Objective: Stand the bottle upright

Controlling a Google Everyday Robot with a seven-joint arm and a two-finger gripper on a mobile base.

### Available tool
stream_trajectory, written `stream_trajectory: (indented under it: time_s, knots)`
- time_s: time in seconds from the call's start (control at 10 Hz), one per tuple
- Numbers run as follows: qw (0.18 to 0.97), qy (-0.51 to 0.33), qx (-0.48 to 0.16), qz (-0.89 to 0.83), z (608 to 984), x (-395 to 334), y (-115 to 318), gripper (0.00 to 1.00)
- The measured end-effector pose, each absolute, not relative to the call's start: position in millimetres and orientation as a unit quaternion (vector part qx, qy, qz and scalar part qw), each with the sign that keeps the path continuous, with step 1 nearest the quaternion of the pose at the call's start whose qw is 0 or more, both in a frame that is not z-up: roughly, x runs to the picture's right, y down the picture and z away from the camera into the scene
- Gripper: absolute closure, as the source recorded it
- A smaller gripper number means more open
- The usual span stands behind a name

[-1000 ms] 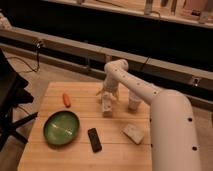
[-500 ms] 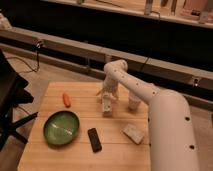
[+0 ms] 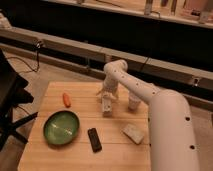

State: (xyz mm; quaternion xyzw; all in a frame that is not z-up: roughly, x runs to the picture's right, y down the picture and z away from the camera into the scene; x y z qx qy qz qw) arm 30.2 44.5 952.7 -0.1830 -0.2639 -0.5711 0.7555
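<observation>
The bottle (image 3: 106, 106) is a small pale boxy shape near the middle of the wooden table (image 3: 75, 155). It lies on its side on the table top. Its neck and cap are hidden by my gripper (image 3: 107, 94), which sits directly over the bottle's far end and touches or nearly touches it. The white arm (image 3: 150, 100) reaches in from the right and bends down to that spot.
A white cup (image 3: 134, 104) stands just right of the bottle, partly behind the arm. A white rectangular block (image 3: 133, 133) lies front right. A black oblong object (image 3: 94, 139) and a green bowl (image 3: 61, 128) sit front left, and an orange item (image 3: 66, 99) lies left.
</observation>
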Motion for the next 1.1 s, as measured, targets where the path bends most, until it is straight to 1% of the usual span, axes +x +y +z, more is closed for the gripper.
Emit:
stream_trajectory:
  time_s: [0.7, 1.1]
  knots:
    - [0.737, -0.237, -0.149, -0.615, 962, 27, -5, 0.20]
    - [0.716, -0.244, -0.149, -0.637, 979, 12, -12, 0.20]
